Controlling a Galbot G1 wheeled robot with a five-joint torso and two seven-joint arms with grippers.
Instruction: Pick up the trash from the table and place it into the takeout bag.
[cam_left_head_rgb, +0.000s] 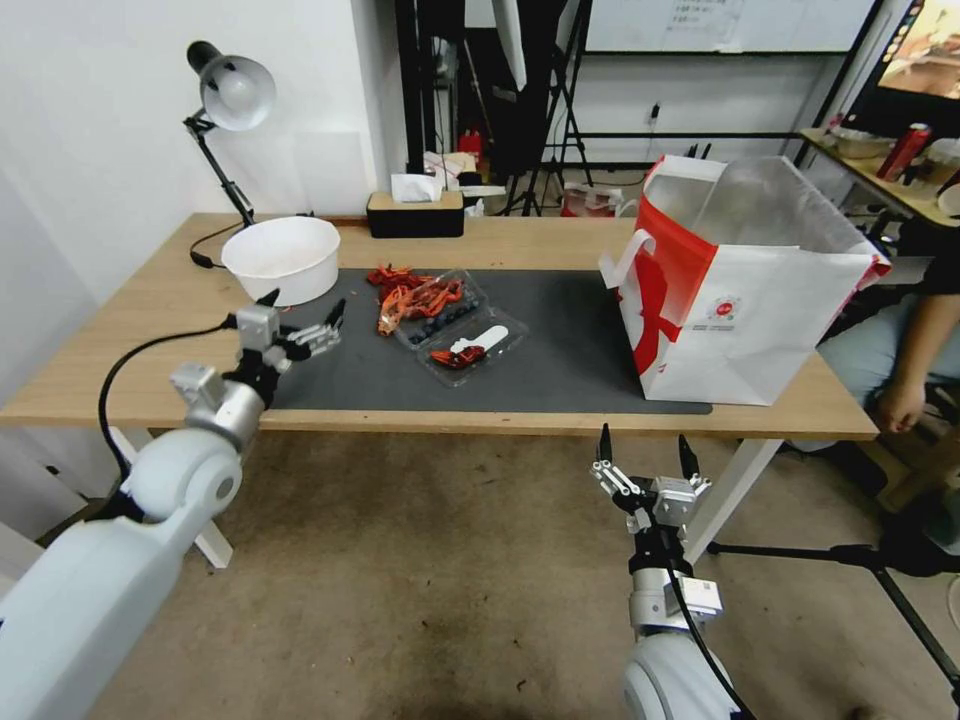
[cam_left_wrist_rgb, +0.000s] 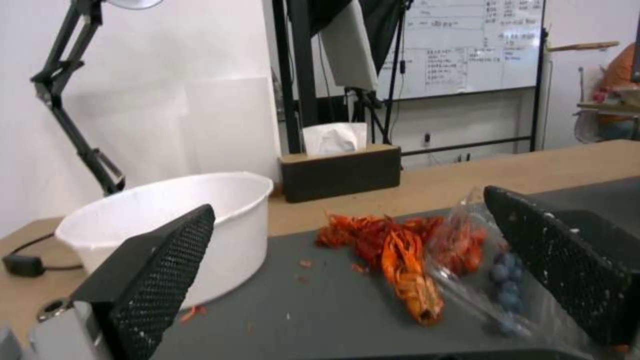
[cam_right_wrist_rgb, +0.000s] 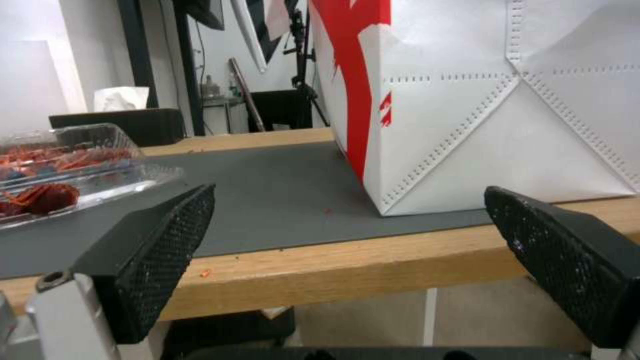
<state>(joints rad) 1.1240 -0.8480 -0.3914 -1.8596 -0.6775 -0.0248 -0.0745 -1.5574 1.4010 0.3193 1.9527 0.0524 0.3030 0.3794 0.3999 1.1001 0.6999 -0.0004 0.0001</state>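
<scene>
Crayfish shells (cam_left_head_rgb: 402, 291) lie heaped on the dark mat (cam_left_head_rgb: 560, 340) mid-table, spilling against a clear clamshell tray (cam_left_head_rgb: 462, 328) that holds blueberries and more scraps. The left gripper (cam_left_head_rgb: 300, 315) hovers over the mat's left end, just beside the white bowl (cam_left_head_rgb: 282, 257), its fingers spread wide and empty. The takeout bag (cam_left_head_rgb: 745, 290) stands open at the right end. The right gripper (cam_left_head_rgb: 647, 450) waits below the near table edge, also spread. I'd say the left claw should go for the tray's rim, not the loose shells, and lift it level.
</scene>
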